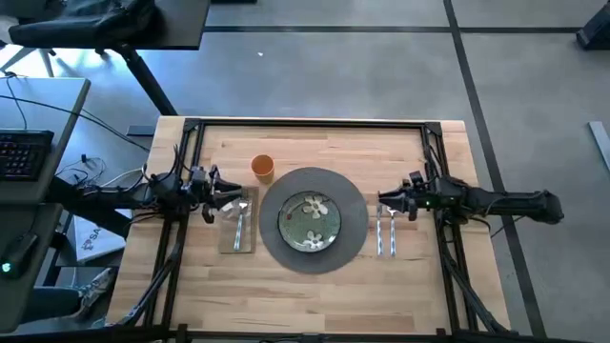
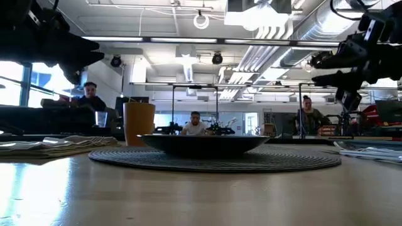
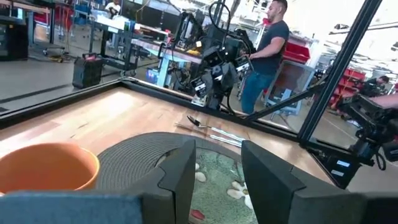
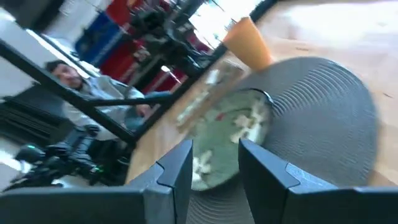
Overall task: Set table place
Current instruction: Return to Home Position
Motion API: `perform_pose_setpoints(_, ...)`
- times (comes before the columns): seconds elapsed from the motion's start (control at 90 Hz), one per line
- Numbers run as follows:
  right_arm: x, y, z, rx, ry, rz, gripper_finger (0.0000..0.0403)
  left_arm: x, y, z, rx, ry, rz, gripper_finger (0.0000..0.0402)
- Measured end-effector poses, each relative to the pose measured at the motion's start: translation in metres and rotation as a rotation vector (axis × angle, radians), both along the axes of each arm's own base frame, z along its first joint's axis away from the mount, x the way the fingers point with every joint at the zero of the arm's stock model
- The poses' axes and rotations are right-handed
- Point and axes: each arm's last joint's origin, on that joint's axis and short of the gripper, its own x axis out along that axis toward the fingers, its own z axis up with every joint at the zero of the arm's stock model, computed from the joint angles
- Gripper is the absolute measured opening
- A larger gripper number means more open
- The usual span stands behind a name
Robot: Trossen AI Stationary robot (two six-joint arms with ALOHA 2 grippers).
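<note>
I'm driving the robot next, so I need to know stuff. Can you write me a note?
Grippers: left gripper open, empty, raised over the napkin's far end; right gripper open, empty, raised over the knife and spoon.
Things on the table: plate on the placemat; orange cup beyond the placemat's left side; fork on the napkin, left of the placemat; knife and spoon right of it.
Done: the place looks set.
Left: probably just bringing both arms back to rest.
</note>
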Motion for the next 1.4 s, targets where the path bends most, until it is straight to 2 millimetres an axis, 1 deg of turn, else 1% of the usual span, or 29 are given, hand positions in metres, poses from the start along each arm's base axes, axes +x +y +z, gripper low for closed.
perform_pose_setpoints(0.178,-0.007,0.0,0.01,-0.007,-0.125,-0.009,0.0108,0.0,0.0,0.0,0.0,0.0,0.0,0.0111)
perform_pose_setpoints(0.244,-0.008,-0.001,0.012,-0.009,-0.145,-0.012,0.0108,0.0,0.0,0.0,0.0,-0.001,0.0,0.0111)
perform_pose_setpoints(1.4,-0.007,-0.003,0.01,-0.008,-0.119,-0.033,0.0108,0.0,0.0,0.0,0.0,0.002,0.0,0.0111)
